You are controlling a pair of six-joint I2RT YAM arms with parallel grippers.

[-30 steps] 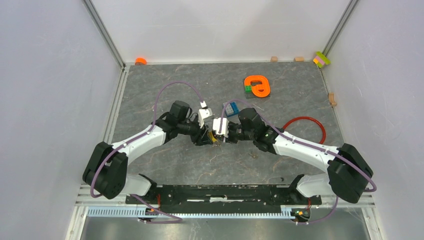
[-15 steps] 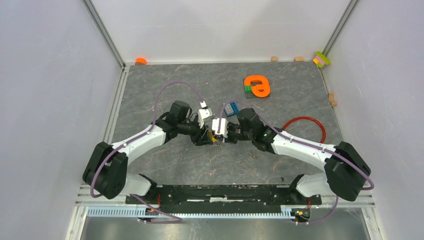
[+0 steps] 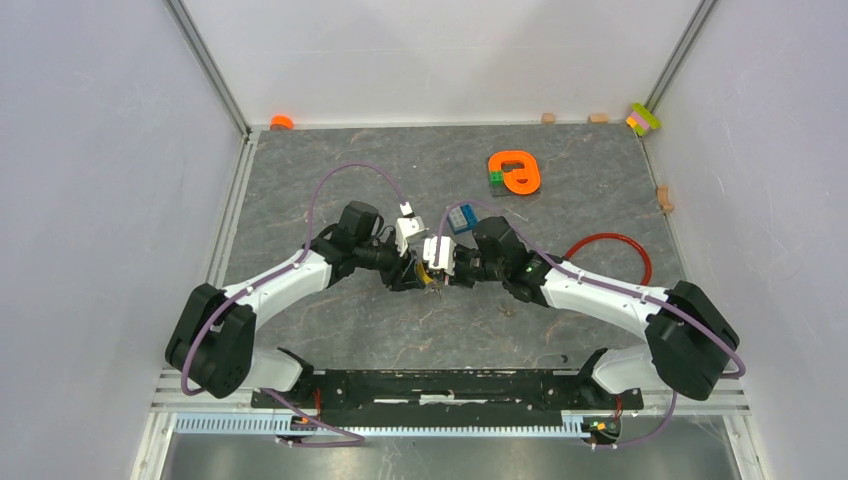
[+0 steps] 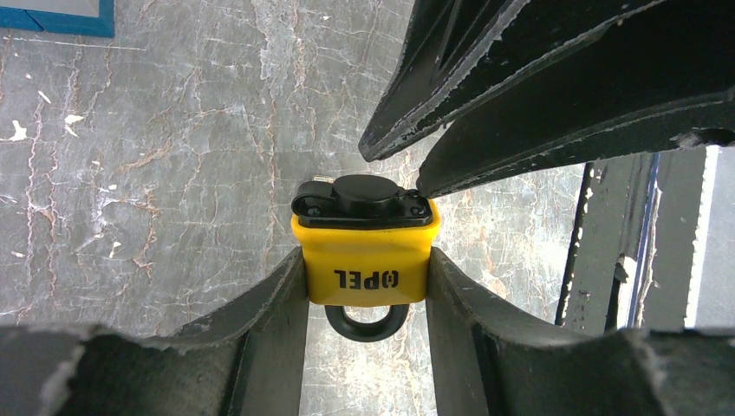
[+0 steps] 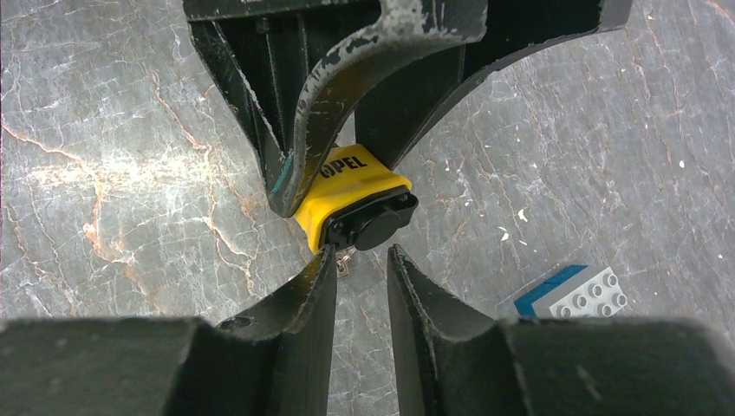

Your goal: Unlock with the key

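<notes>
Padlock (image 4: 367,251): small, yellow, held off the stone table (image 4: 156,173) between the two arms; black capped keyway end turned toward the right arm, shackle loop toward the left wrist — likely so the keyway faces the other gripper.
Left gripper (image 4: 367,286): clamped on the padlock's two yellow sides; fingers (image 4: 277,303) pressed flat against the body, partly spread to its width; it acts as a vise.
Right gripper (image 5: 360,264): jaws narrow but with a clear gap between them; fingertips just below the black cap, one seeming to touch its edge; nothing seen pinched between them.
Key (image 5: 344,263): only a tiny grey metal bit shows just beside the right gripper's left fingertip, under the padlock; whether it is held or in the keyway — cannot tell.
Step, as judged: lining up on the keyway end; the lock looks not yet opened.
</notes>
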